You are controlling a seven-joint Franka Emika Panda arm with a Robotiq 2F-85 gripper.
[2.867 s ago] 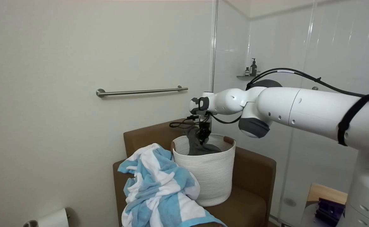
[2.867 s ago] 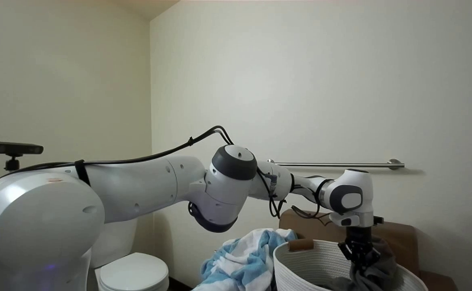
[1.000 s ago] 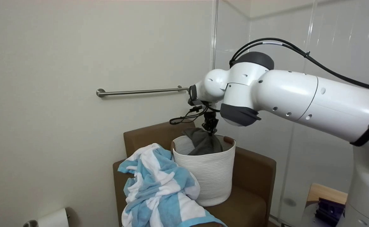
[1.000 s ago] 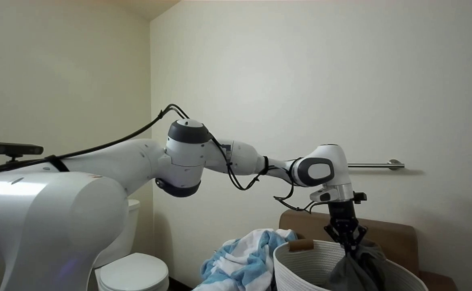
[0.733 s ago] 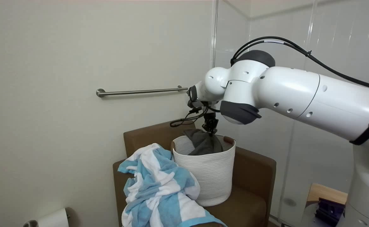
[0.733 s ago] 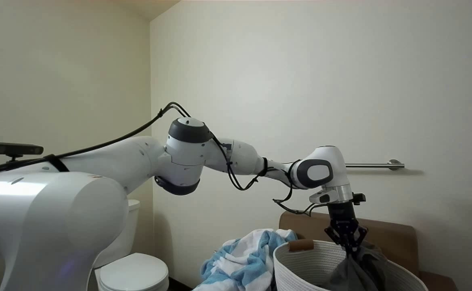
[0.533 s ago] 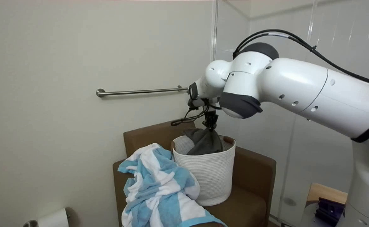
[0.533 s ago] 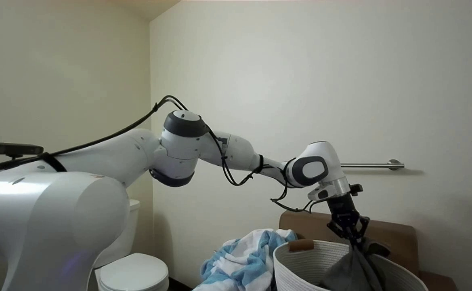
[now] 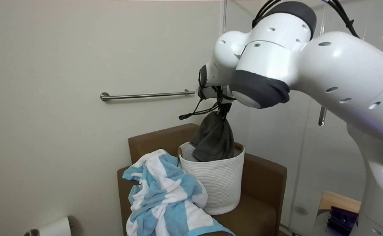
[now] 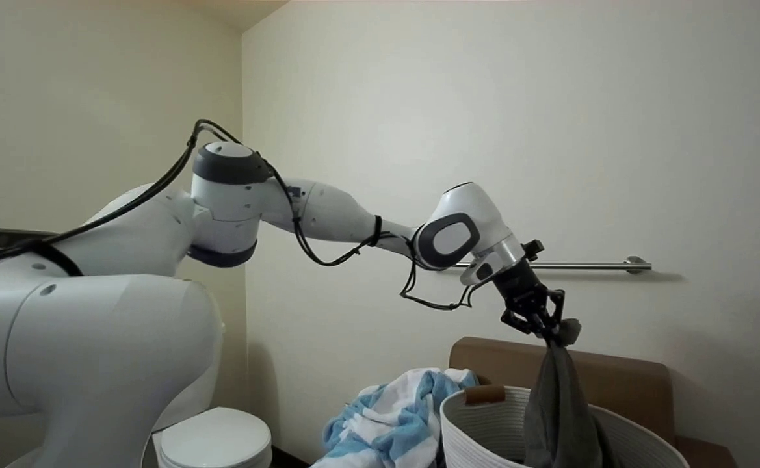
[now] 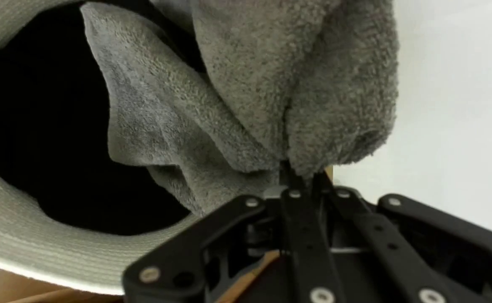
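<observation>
My gripper (image 9: 224, 113) is shut on a dark grey towel (image 9: 214, 137), gripping it near its upper end. In an exterior view the gripper (image 10: 549, 330) points down and to the right, above the basket's rim, and the towel (image 10: 560, 403) hangs from it. The towel's lower part is inside the white woven basket (image 9: 214, 183), its lower end hidden. In the wrist view the towel (image 11: 246, 88) bunches at the fingertips (image 11: 302, 179), with a fold spilling over the basket's dark opening; the basket's wall (image 11: 81, 252) curves around it.
The basket stands on a brown chair (image 9: 263, 209). A blue and white striped towel (image 9: 168, 193) lies heaped on the chair beside the basket. A metal towel bar (image 10: 594, 266) is on the wall behind. A toilet (image 10: 217, 435) stands near the arm's base. A paper roll (image 9: 55, 227) hangs low.
My gripper has risen out of the basket and tilted, pulling the grey towel upward so more of it shows above the rim. The basket and striped towel have not moved.
</observation>
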